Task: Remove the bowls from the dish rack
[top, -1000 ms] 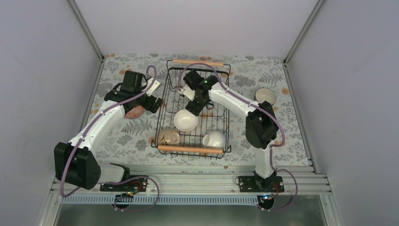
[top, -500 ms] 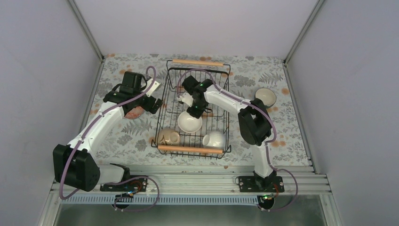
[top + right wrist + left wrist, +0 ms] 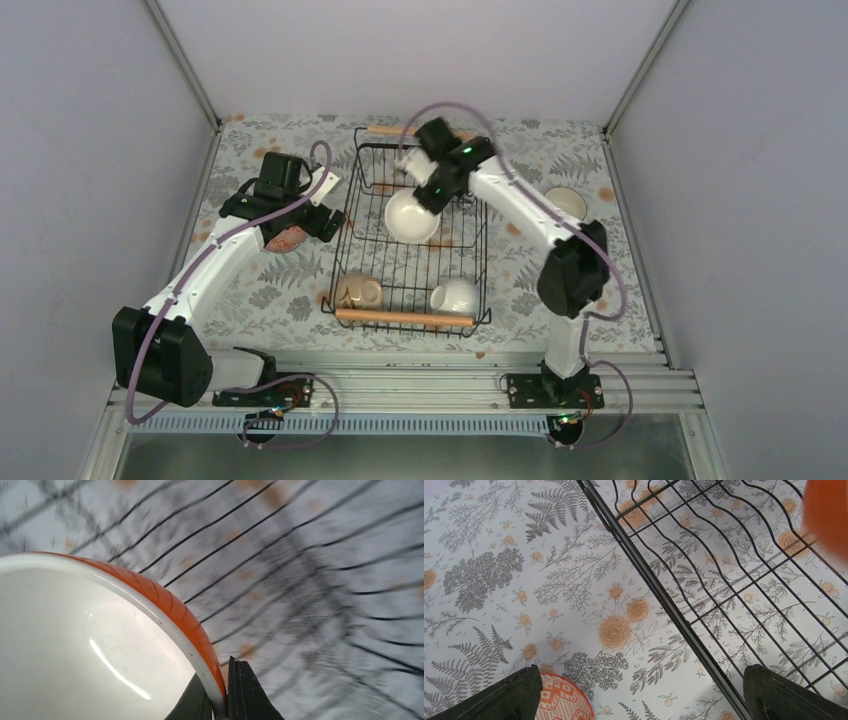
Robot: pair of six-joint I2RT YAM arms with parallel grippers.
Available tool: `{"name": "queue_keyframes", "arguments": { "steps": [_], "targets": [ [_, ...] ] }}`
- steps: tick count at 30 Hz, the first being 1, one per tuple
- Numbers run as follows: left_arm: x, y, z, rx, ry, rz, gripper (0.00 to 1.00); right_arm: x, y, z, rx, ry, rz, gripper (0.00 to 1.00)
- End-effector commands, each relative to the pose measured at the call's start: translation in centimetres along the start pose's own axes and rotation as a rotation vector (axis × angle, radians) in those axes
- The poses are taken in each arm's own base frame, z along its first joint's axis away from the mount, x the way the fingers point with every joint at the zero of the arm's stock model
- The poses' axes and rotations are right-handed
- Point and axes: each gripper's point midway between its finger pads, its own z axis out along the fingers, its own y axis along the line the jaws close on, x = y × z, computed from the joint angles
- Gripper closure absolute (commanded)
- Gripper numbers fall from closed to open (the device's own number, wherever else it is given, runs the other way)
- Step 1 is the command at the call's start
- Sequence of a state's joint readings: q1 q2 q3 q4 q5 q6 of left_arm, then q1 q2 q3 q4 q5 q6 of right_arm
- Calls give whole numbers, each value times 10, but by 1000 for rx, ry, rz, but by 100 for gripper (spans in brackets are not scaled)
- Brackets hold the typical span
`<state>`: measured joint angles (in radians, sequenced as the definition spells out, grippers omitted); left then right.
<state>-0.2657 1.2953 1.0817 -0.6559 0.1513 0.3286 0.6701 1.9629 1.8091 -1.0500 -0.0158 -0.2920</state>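
Raised higher, the bowl [image 3: 411, 216], white from overhead, shows orange where right claw [image 3: 222, 696] pinches its rim.

right end effector [image 3: 220, 696] | clamped on orange bowl [image 3: 80, 645] rim | dish rack [image 3: 300, 555] wires blurred, seemingly beneath

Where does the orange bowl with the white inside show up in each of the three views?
Top external: the orange bowl sits over the far half of the dish rack, rim in the right gripper.
Left wrist: probably the blurred orange patch at the top right corner.
Right wrist: fills the lower left, rim pinched at bottom centre.
Shared landmark: the dish rack's black wires.
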Motion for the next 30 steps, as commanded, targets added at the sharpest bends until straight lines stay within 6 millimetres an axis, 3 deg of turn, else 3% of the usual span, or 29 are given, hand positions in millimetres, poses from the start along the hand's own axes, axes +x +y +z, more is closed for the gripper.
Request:
{"name": "queue_keyframes", "arguments": {
  "steps": [1, 4, 7, 10, 12, 15, 20, 30],
  "targets": [
    [-3, 0, -6, 1, -26, 4, 0, -34, -72, -128, 166, -321, 97, 96],
    [-4, 0, -6, 1, -28, 4, 0, -22, -115, -184, 276, -421, 173, 96],
    [-5, 0, -8, 1, -32, 3, 0, 10, -157, -225, 405, -453, 264, 96],
    [-5, 0, -8, 3, -32, 3, 0, 55, -195, -252, 491, -454, 374, 96],
    [-6, -1, -8, 4, -34, 3, 0, 83, -212, -255, 536, -433, 430, 96],
    [-7, -2, -10, 8, -40, 5, 0, 124, -231, -246, 564, -391, 502, 96],
    [-8, -4, -12, 17, -49, 7, 0, 177, -249, -205, 519, -337, 606, 96],
    [-7, -5, -13, 23, -53, 8, 0, 226, -271, -140, 398, -309, 728, 96]
  ]
}}
